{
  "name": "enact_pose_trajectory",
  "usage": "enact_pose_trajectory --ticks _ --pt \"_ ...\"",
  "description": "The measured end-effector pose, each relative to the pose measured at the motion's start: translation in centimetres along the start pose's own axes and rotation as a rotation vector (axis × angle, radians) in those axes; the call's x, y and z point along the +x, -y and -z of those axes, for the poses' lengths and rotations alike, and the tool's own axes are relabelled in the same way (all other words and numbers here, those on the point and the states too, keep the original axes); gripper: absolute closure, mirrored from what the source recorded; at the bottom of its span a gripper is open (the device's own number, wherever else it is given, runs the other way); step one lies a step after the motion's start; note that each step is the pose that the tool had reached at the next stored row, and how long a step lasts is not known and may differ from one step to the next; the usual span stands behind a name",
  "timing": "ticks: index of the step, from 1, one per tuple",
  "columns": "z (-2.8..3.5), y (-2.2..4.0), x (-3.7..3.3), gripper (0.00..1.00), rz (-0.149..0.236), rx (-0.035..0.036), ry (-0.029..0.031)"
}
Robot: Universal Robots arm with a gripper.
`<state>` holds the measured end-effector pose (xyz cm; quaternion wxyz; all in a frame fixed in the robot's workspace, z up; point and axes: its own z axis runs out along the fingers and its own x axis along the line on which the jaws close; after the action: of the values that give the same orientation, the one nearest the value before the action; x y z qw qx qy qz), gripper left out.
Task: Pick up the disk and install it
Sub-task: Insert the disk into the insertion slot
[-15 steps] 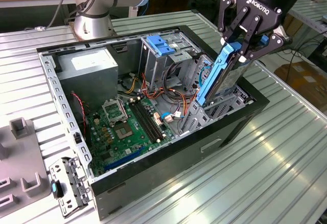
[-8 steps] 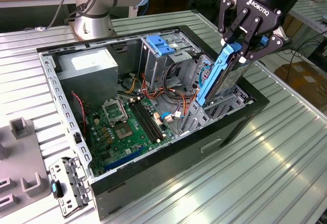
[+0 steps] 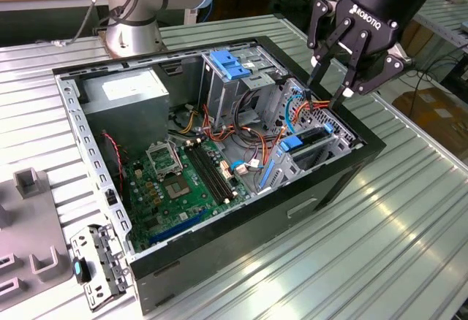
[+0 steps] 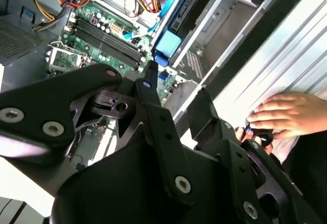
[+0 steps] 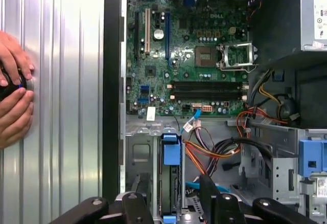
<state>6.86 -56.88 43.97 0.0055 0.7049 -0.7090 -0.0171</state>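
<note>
Empty hand (image 3: 330, 90) above slotted disk (image 3: 307, 139)

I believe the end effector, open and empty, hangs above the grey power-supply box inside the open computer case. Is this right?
Not quite. The exterior view shows the end effector, open and empty, hanging above the drive cage at the opposite end of the open computer case; the grey power-supply box lies away from it.

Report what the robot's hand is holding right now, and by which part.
Nothing. The hand hangs open above the computer case, with empty space between its fingers; the disk sits slotted inside the case below it.
</note>
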Motion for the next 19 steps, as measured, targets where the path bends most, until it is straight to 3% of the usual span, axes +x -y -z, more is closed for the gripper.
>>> enact_pose_trajectory --ticks 7,13,15,19 --pt "-1.84 0.06 0.04 0.51 0.000 0.0000 -0.0001" --pt "-3.53 0.11 0.13 0.89 0.000 0.0000 -0.0001" --pt "-4.36 0.16 0.17 0.89 0.000 0.0002 0.0000" --pt "-5.35 0.33 0.19 0.89 0.000 0.0008 -0.0001"
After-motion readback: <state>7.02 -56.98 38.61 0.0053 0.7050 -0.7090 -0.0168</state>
